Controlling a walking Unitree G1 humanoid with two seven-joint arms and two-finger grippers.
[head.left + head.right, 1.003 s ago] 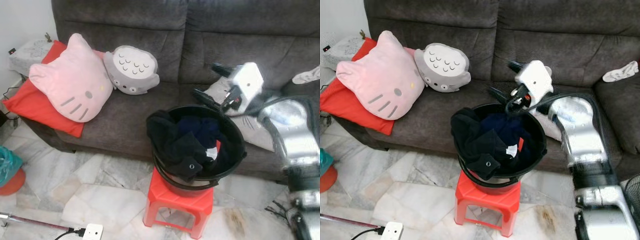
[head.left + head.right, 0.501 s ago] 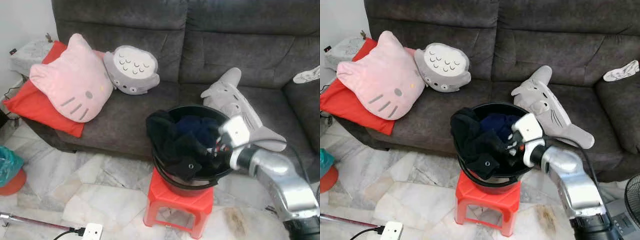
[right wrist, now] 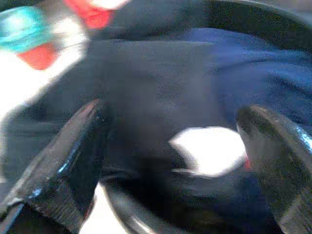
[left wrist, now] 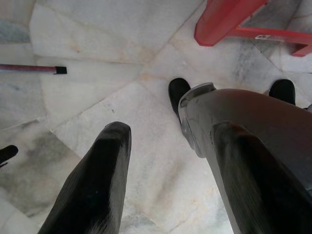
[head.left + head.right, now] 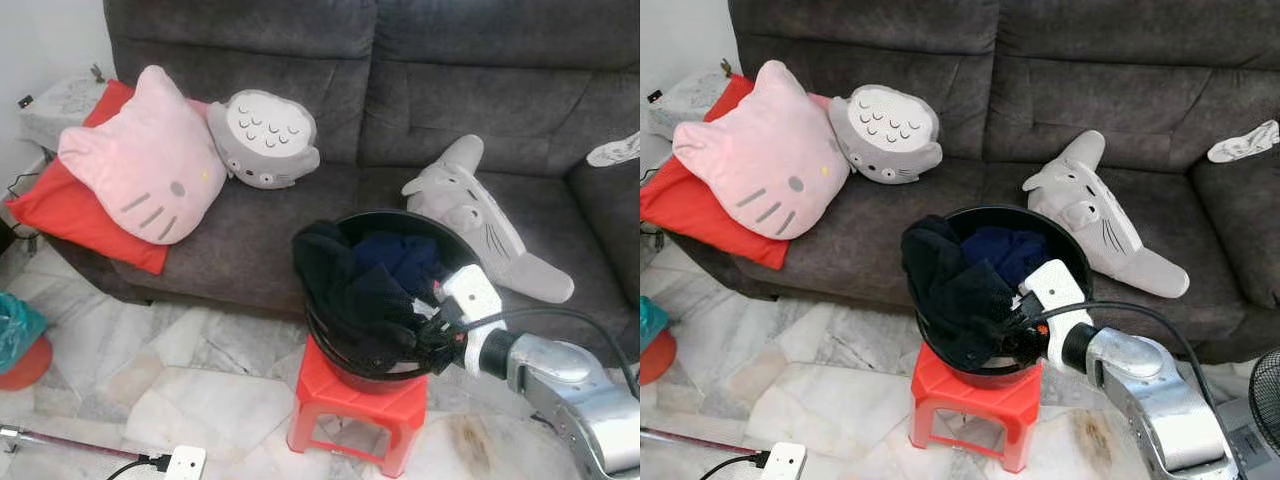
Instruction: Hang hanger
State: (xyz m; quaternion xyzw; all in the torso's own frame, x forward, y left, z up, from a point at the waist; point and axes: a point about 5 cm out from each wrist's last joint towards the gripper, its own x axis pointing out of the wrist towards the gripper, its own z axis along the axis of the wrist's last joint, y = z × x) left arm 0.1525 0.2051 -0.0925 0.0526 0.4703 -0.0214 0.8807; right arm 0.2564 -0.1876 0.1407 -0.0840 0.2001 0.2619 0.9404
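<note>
Hanger: cannot tell where it is, maybe hidden in the dark clothes (image 5: 360, 290) that fill the basket (image 5: 400, 215) on the stool (image 5: 350, 395); right gripper (image 3: 175, 146) at the near rim, jaws wide apart with clothes between them; left gripper (image 4: 170, 131) idle, jaws apart over floor (image 4: 97, 39).

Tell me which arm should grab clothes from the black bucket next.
Right. The right gripper is at the round black plastic bucket's near rim, jaws open over the dark clothes; the left gripper hangs over the marble floor.
</note>
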